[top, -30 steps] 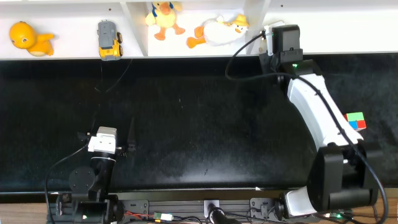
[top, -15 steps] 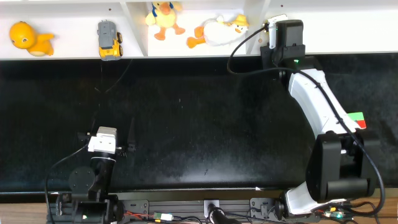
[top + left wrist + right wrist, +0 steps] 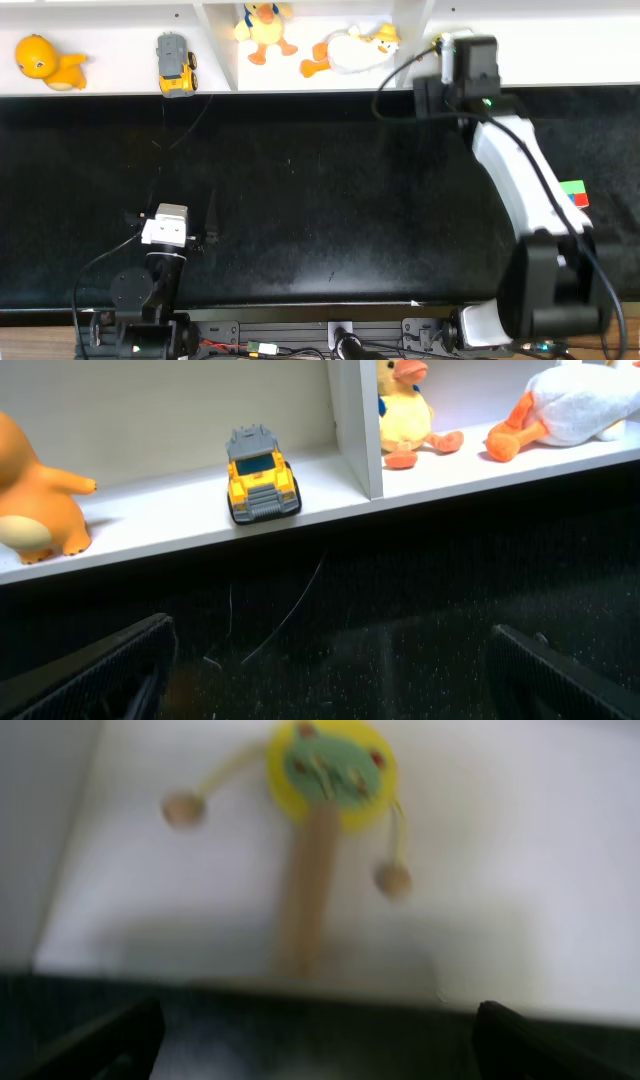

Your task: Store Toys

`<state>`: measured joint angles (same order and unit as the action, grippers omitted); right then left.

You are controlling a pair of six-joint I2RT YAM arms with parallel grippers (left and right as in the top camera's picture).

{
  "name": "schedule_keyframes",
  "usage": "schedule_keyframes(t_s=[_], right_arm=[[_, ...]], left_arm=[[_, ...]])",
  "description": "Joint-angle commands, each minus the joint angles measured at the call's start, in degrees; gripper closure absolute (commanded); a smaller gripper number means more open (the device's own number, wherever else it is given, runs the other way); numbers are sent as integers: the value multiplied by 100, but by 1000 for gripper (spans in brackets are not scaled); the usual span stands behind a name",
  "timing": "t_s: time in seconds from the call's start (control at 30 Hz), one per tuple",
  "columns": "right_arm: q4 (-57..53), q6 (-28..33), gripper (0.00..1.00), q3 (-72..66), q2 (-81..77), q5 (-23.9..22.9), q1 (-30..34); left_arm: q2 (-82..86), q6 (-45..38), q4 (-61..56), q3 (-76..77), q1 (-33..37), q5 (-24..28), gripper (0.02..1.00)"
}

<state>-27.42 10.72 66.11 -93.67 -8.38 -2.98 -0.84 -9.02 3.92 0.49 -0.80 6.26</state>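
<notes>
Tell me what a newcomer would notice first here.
The white shelf along the black table's far edge catches the eye. It holds an orange toy, a yellow truck, a yellow plush duck and a white plush bird. The right arm stretches to the shelf's right end, where a rattle drum with a wooden handle lies.

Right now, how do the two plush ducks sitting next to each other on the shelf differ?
The yellow duck sits upright, while the white duck lies stretched out. The yellow duck's body is yellow and the white duck's is white. The white duck also looks bulkier than the yellow duck. Both are soft toys with orange feet, in the same shelf compartment.
</notes>
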Motion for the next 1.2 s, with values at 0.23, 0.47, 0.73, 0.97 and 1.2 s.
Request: schedule_keyframes(t_s=[0.23, 0.47, 0.73, 0.97, 1.2], right_arm=[[-1344, -44, 5, -1875, 2680, -212, 566], [-2065, -42, 7, -1926, 2935, -214, 564], [-1904, -42, 7, -1926, 2907, -149, 649], [-2059, 2072, 62, -1952, 2918, 885, 2328], [-2186, 4478, 82, -1952, 2911, 1698, 4760]], left_arm=[[68, 48, 33, -4, -50, 33, 23], [68, 48, 33, -4, -50, 33, 20], [68, 48, 33, -4, -50, 33, 20], [68, 48, 33, -4, -50, 33, 20], [68, 48, 33, -4, -50, 33, 20]])
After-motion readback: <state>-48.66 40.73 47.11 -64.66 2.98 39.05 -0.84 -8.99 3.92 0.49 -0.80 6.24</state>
